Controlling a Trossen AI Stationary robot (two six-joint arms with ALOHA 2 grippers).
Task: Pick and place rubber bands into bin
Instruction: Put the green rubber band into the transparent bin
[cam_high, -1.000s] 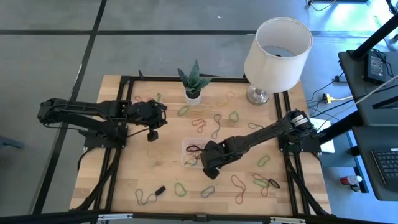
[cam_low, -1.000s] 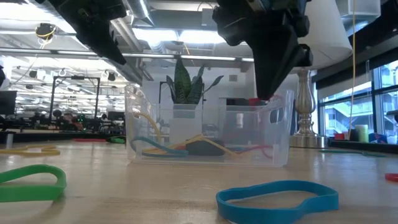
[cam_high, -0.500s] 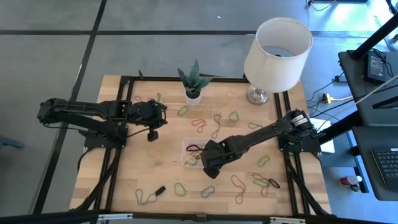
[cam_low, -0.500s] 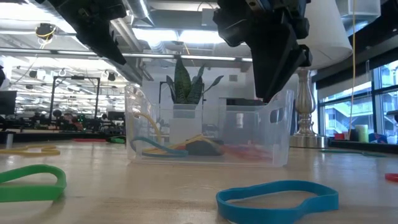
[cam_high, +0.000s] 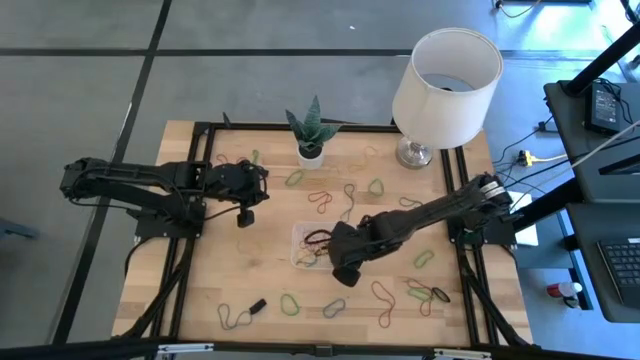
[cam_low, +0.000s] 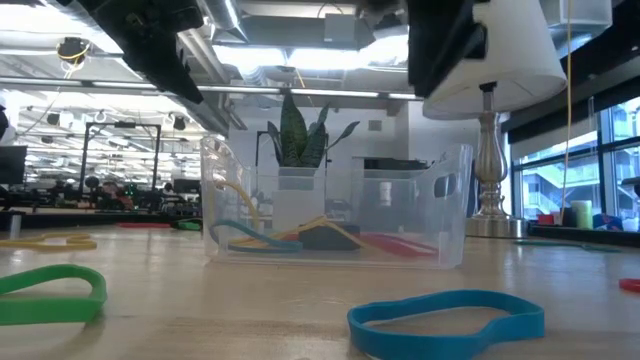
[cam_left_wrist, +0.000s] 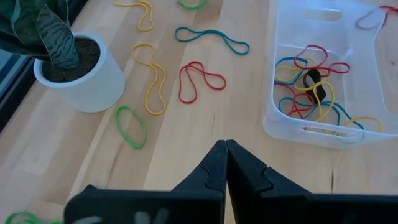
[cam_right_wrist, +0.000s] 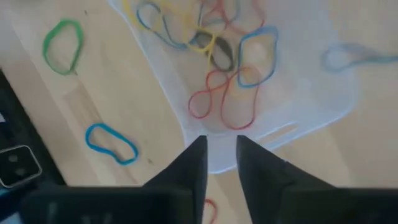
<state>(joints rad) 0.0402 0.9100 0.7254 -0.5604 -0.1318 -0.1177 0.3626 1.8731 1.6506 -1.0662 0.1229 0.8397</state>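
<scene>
High view shows you the right gripper (cam_high: 343, 268) hovering over the near edge of the bin (cam_high: 300, 232), its arm stretching back toward the table's right side. In the right wrist view its two fingers (cam_right_wrist: 194, 163) stand slightly apart with a narrow gap between them and nothing in it; directly ahead of the tips lies the bin's clear rim (cam_right_wrist: 273, 134), and just past that a tangle of rubber bands (cam_right_wrist: 224, 102) in red, yellow and blue rests inside with a small dark piece (cam_right_wrist: 221, 57) among them. Off to one side of those fingers you can see a green band (cam_right_wrist: 62, 45) and a blue band (cam_right_wrist: 111, 143) loose on the wood, outside the bin. Your left gripper (cam_left_wrist: 225, 163) waits well away from the bin, on the table's left half, fingers pressed together and empty. Ahead of it lie a red band (cam_left_wrist: 199, 79), yellow loops and a white pot (cam_left_wrist: 93, 84), with the bin further off.
</scene>
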